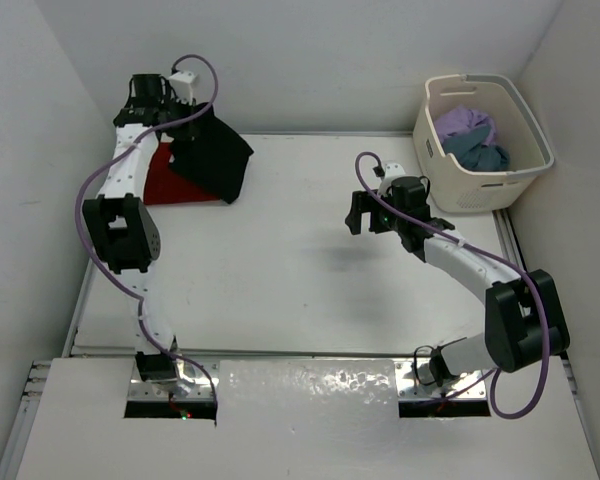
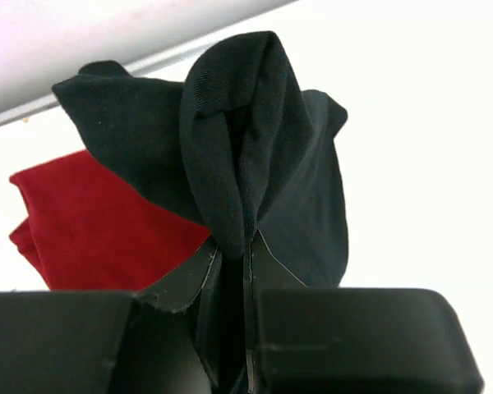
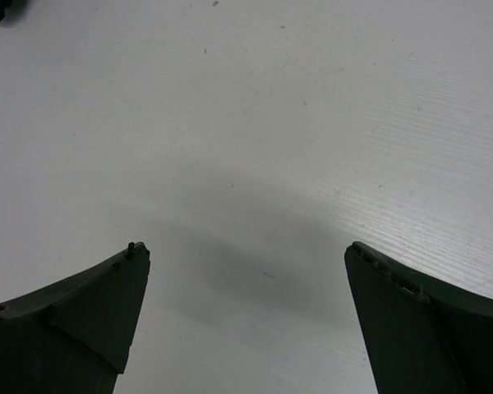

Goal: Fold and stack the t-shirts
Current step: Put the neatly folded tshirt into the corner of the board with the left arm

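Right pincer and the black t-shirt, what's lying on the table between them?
Nothing: the top view shows bare table between the right pincer and the black t-shirt.

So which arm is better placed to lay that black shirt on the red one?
Left. The left gripper pinches the black t-shirt just above the red t-shirt; the right gripper hangs open and empty over bare table.

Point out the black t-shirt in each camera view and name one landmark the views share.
Top external: black t-shirt upper left, overlapping the red t-shirt.
Left wrist: centre, pinched in the shut left tool.
Right wrist: not in it; just table under the open right tool.
Shared landmark: the red t-shirt, left of the black one in top external and left wrist.
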